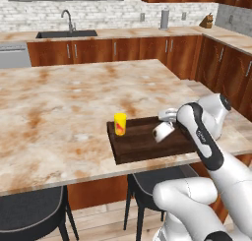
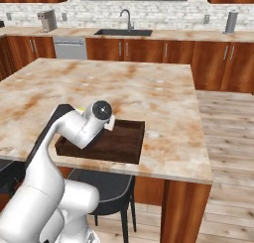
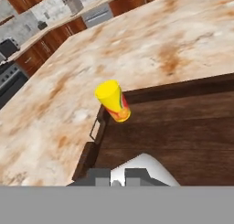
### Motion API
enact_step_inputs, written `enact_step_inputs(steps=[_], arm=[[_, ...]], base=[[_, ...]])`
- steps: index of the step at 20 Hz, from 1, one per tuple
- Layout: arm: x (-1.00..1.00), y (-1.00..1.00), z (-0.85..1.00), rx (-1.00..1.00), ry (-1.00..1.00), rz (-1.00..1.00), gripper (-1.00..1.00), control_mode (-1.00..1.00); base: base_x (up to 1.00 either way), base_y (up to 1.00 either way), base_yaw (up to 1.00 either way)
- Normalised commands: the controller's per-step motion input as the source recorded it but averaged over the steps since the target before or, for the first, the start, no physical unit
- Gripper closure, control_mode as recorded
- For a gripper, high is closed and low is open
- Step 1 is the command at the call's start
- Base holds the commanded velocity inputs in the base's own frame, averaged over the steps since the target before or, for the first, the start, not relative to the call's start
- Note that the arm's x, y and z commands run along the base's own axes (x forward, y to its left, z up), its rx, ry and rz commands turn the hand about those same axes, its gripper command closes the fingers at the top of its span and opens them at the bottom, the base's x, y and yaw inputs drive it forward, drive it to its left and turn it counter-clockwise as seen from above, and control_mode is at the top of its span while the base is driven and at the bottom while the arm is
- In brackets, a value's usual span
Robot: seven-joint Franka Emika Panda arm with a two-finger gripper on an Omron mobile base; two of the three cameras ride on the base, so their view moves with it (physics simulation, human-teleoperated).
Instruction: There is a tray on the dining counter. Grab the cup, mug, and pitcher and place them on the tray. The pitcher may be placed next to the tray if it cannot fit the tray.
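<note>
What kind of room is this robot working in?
A home kitchen, computer-rendered by the look of it. A sink with a tall faucet sits in the back counter under a window, wooden cabinets line the walls, and a marble-topped dining counter with stools fills the middle.

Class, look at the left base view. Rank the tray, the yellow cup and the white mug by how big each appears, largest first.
1. Tray, by far the largest.
2. Yellow cup and white mug look about alike; the mug hangs tilted in the claw, partly hidden by the arm, so I will not rank them.
</note>
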Motion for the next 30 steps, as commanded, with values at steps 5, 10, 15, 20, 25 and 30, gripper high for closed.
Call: enact_step_inputs(steps=[5,10,15,20,25,30], arm=[[0.16,0.0,-0.17,0.06,-0.02,0.0,1.0,-1.0],[0.17,0.0,-0.14,0.12,-0.07,0.0,1.0,-1.0],[0.4,0.0,-0.13,0.1,-0.02,0.0,1.0,-1.0],[0.43,0.0,-0.01,0.08,-0.03,0.0,1.0,-1.0],[0.34,0.0,-0.01,0.01,-0.03,0.0,1.0,-1.0],[0.24,0.0,-0.01,0.0,-0.04,0.0,1.0,-1.0]], base=[[0.0,0.0,0.0],[0.0,0.0,0.0],[0.0,0.0,0.0],[0.0,0.0,0.0],[0.0,0.0,0.0],[0.0,0.0,0.0]])
